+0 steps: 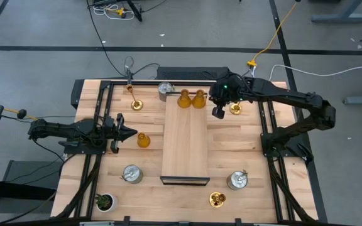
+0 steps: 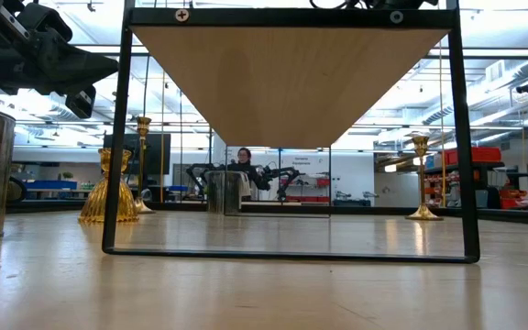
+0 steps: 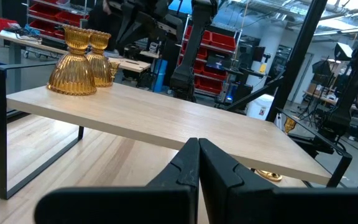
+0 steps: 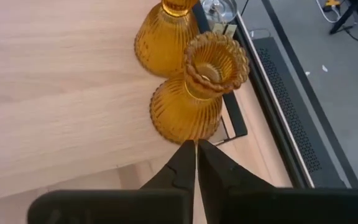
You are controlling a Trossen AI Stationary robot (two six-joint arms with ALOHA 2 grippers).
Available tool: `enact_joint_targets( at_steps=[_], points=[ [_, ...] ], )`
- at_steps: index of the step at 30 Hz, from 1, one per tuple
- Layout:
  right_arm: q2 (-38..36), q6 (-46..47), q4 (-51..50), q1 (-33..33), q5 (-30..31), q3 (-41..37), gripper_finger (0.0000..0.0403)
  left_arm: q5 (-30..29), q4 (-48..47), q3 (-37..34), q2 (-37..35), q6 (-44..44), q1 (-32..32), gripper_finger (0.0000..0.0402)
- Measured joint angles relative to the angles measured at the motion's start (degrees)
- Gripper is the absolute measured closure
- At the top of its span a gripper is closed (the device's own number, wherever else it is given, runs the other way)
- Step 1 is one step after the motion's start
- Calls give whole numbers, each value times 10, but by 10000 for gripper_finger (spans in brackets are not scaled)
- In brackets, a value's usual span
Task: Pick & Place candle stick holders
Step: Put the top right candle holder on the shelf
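Right gripper [image 1: 218, 113] clenched, empty, beside two amber holders [image 1: 191, 98]; left gripper [image 1: 131, 132] clenched, near another.

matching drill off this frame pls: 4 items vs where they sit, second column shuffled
1. two amber holders
2. third amber holder
3. small potted plant
4. right gripper

A. near-left table corner
B. far end of the raised wooden shelf
C. on the table, just ahead of the left gripper
D. just off the shelf's far right edge

Pairs: 1-B, 2-C, 3-A, 4-D
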Motion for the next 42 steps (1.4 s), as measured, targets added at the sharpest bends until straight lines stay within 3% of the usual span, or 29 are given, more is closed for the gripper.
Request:
enact_joint_targets(
  at_steps=[16, 26, 42],
  points=[
    [-39, -2, -27, -14, 0, 0, 380, 0, 0, 0, 0, 0, 0, 392],
    [-105, 2, 9, -26, 0, -78, 380, 0, 0, 0, 0, 0, 0, 392],
    [-130, 61, -38, -54, 0, -83, 380, 0, 0, 0, 0, 0, 0, 392]
  ],
)
